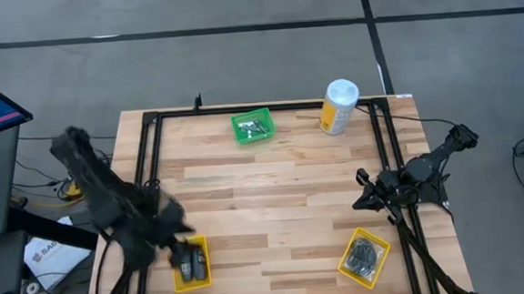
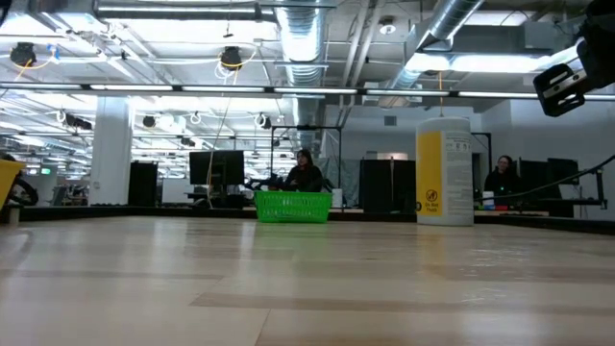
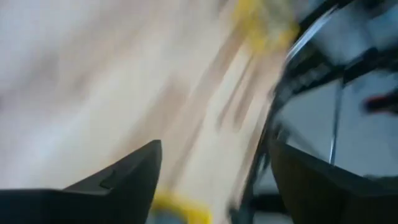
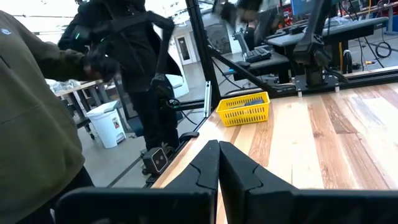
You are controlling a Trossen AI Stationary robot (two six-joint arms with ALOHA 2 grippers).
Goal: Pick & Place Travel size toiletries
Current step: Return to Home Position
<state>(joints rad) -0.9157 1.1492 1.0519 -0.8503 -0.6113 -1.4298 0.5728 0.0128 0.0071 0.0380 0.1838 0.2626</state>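
Two dark oval pieces (image 1: 191,261) lie in the yellow tray (image 1: 204,276) at the table's near left. My left gripper (image 1: 175,251) hovers at that tray's left rim, blurred. In its wrist view the left gripper (image 3: 214,186) is open with nothing between the fingers. Black bundles (image 1: 366,254) fill the yellow tray (image 1: 350,267) at the near right. Silvery pieces (image 1: 253,126) rest in the green tray (image 1: 240,136) near the far edge. My right gripper (image 1: 363,183) waits shut near the right edge, above the table, and touches nothing. The right gripper (image 4: 219,167) faces the left yellow tray (image 4: 244,109).
A tall white-and-yellow canister (image 1: 339,106) stands at the far right, also in the low view (image 2: 444,171). The green tray (image 2: 293,207) sits left of it. Black frame rails (image 1: 149,163) run along the table's sides. Bare wood lies mid-table. A person's sleeve (image 4: 31,106) shows beyond the left edge.
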